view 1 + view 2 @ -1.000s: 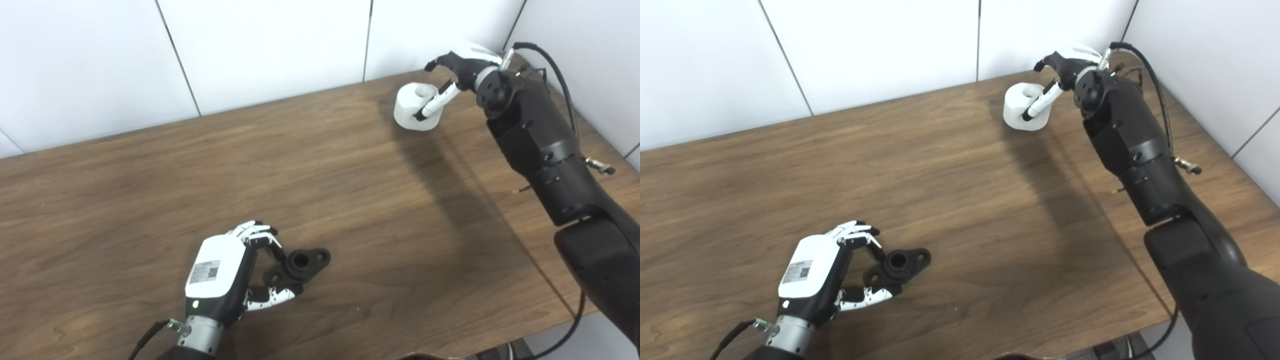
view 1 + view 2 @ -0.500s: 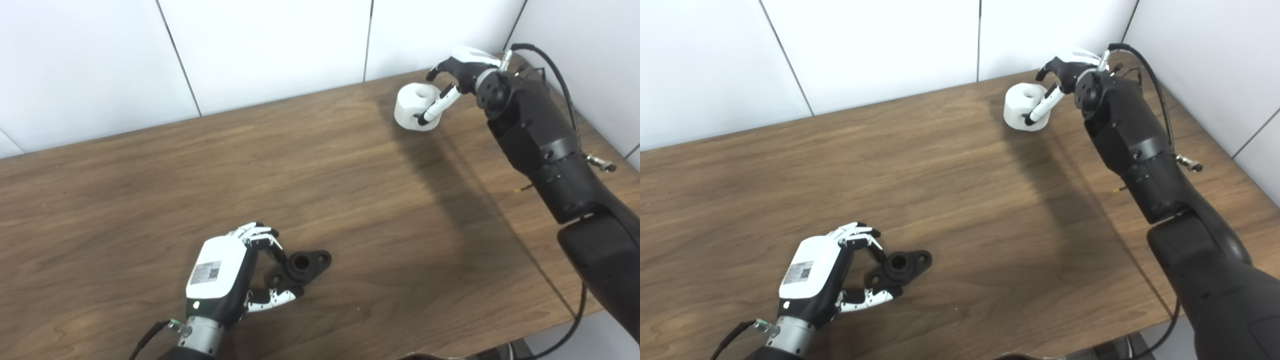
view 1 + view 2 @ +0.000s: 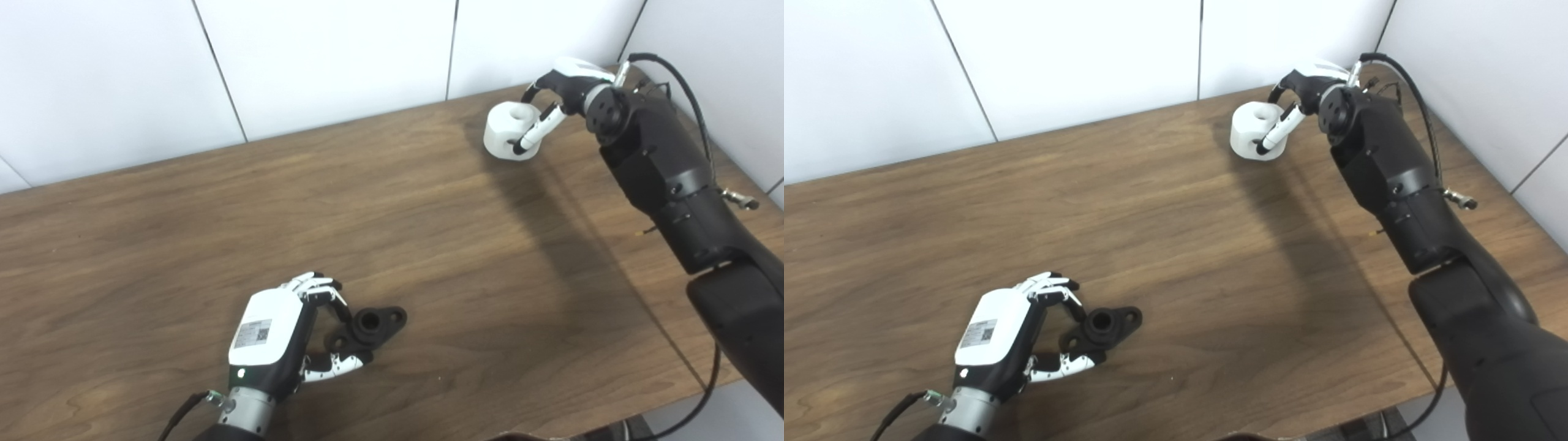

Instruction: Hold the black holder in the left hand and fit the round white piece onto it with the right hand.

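The black holder [image 3: 375, 320] lies flat on the wooden table [image 3: 429, 214] near the front, a round socket at its middle and a hole in its right lug. My left hand [image 3: 269, 343] is shut on the holder's left end, fingers above and thumb below. The round white piece [image 3: 503, 125], a short thick cylinder with a hole on top, is at the far right of the table. My right hand [image 3: 560, 92] is shut on it, with the thumb across its front and the fingers curled over its back. The holder and the white piece are far apart.
White wall panels [image 3: 337, 55] run along the table's back edge and the right side. A black cable [image 3: 689, 92] loops off my right forearm close to the wall. The table's front edge [image 3: 680, 361] passes under my right arm.
My right hand's fingers have curled in from spread to closed over the white piece, which stayed where it was. My left hand and the holder have stayed where they were.
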`<control>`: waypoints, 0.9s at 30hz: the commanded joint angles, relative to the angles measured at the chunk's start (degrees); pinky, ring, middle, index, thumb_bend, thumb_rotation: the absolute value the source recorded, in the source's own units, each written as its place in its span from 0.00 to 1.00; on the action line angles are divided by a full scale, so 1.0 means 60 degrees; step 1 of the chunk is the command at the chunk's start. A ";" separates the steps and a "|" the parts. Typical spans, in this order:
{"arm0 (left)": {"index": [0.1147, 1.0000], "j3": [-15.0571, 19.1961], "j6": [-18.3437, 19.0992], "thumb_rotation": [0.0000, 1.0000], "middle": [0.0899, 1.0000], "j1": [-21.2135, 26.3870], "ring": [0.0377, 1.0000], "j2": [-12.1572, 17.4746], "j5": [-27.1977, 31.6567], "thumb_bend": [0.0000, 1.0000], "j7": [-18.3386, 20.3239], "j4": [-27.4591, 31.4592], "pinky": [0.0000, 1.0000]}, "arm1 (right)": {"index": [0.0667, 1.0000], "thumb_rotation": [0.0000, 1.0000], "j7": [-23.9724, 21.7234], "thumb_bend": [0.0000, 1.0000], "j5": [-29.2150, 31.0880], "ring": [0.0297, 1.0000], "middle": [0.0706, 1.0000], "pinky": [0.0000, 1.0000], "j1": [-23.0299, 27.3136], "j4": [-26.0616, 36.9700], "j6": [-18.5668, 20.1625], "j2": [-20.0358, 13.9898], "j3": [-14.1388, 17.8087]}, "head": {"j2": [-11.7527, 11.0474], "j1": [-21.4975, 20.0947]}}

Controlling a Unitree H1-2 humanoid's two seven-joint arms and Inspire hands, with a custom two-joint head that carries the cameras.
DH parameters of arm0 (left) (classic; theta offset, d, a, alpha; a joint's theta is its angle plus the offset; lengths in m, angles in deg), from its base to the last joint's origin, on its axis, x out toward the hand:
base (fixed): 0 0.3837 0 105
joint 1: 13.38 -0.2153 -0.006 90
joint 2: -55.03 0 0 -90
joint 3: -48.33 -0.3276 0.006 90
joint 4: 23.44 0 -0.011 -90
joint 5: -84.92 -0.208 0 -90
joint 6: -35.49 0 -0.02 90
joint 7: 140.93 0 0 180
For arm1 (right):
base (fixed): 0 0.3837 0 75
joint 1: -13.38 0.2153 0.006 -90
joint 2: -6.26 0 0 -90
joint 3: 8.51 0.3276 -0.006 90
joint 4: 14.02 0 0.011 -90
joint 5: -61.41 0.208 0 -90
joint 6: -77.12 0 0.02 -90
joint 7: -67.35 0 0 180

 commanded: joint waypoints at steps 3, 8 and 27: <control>0.42 0.0008 0.0422 0.05 0.74 -0.0289 0.84 0.0178 -0.0052 0.52 0.0585 -0.0214 0.77 | 0.75 0.29 0.0193 0.95 -0.0118 1.00 0.92 0.97 0.0317 0.0320 -0.0007 -0.0254 0.0134 | 0.0005 0.0006; 0.42 -0.0022 0.0411 0.05 0.74 -0.0275 0.84 0.0154 -0.0096 0.52 0.0540 -0.0297 0.77 | 0.75 0.27 0.0286 0.94 -0.0058 0.99 0.90 0.96 0.0282 0.0297 -0.0011 -0.0260 0.0135 | 0.0008 0.0315; 0.42 -0.0076 0.0287 0.05 0.73 -0.0322 0.83 0.0187 -0.0127 0.52 0.0340 -0.0467 0.78 | 0.68 0.17 0.1377 0.92 0.0490 0.94 0.85 0.94 -0.0054 0.0325 -0.0370 -0.0366 0.0073 | -0.0302 0.0295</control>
